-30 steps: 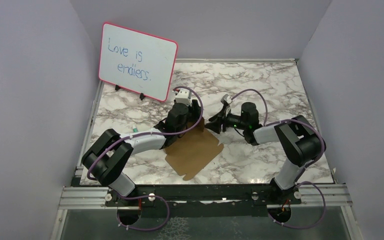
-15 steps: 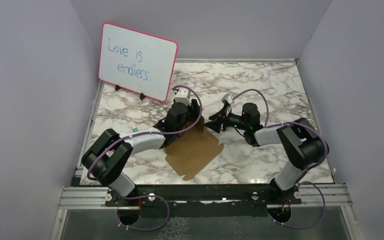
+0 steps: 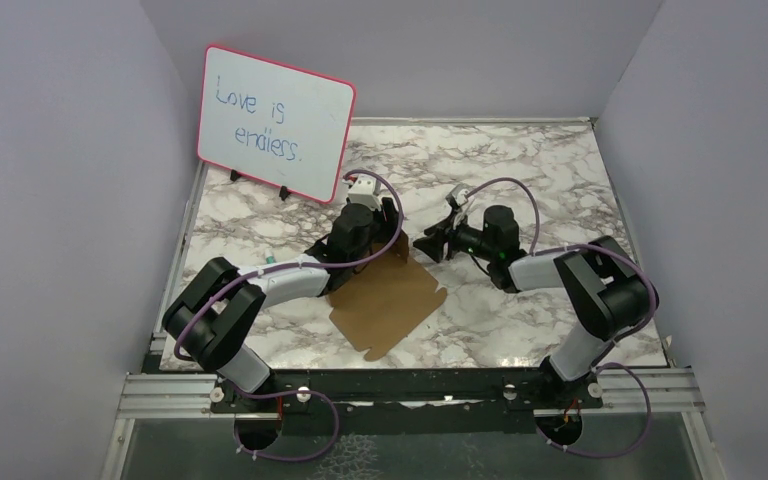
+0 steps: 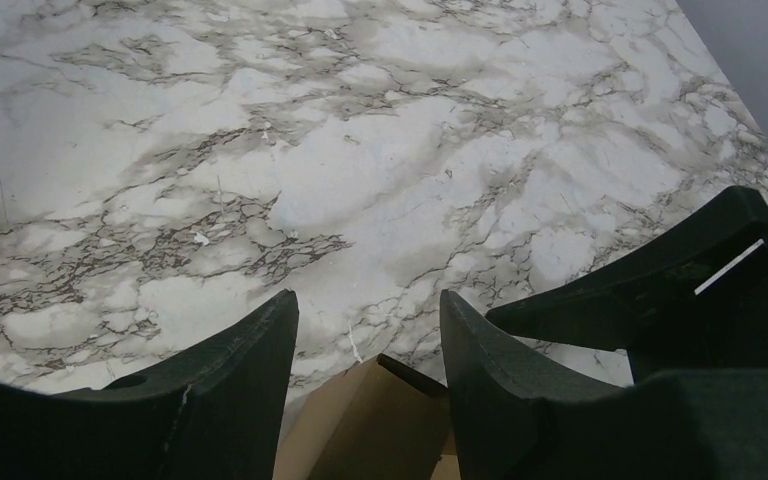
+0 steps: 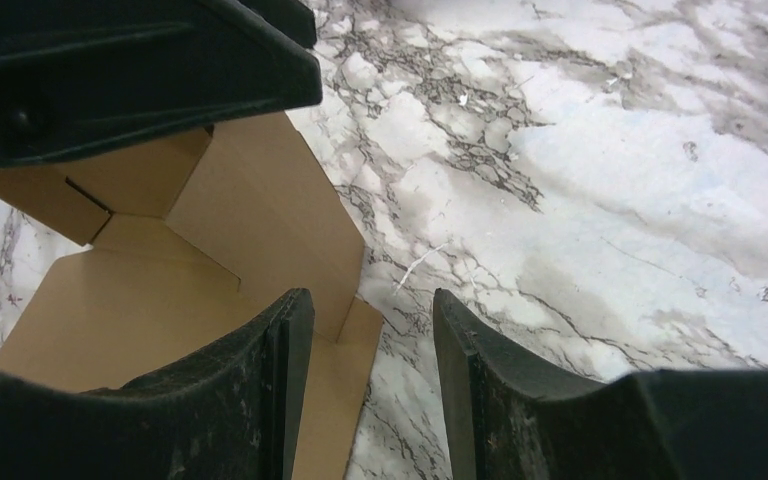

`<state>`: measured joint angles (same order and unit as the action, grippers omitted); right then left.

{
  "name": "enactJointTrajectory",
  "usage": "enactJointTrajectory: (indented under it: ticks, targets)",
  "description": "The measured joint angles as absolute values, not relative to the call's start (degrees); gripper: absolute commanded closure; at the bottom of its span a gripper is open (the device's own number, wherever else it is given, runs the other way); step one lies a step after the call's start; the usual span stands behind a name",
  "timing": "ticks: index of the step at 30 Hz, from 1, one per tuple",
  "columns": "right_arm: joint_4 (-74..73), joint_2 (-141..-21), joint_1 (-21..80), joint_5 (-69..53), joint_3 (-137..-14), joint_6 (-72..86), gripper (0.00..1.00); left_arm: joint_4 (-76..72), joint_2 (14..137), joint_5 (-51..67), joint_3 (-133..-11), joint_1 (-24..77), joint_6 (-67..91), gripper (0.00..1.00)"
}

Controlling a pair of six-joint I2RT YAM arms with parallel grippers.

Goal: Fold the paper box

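Brown cardboard, the paper box [image 3: 390,300] lies mostly flat on the marble table [image 3: 560,170], below the left gripper [image 4: 368,300]. Its fingers stand apart, with the raised flap [image 5: 260,200] low in their gap, held between them. The right gripper [image 5: 372,295] is also apart but empty, just beside this flap and facing the left one.

Top view looks down from behind; both wrist views sit close, sharing the paper box [image 5: 160,280].
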<state>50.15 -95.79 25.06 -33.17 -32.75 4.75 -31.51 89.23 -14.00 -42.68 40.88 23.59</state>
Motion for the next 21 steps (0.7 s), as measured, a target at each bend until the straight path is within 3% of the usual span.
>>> enactJointTrajectory:
  ticks: [21]
  targets:
    - [59.9, -105.6, 26.7, -37.4, -34.5, 11.5, 0.44, -31.6, 89.1, -11.9, -42.3, 40.4, 26.3, 0.44]
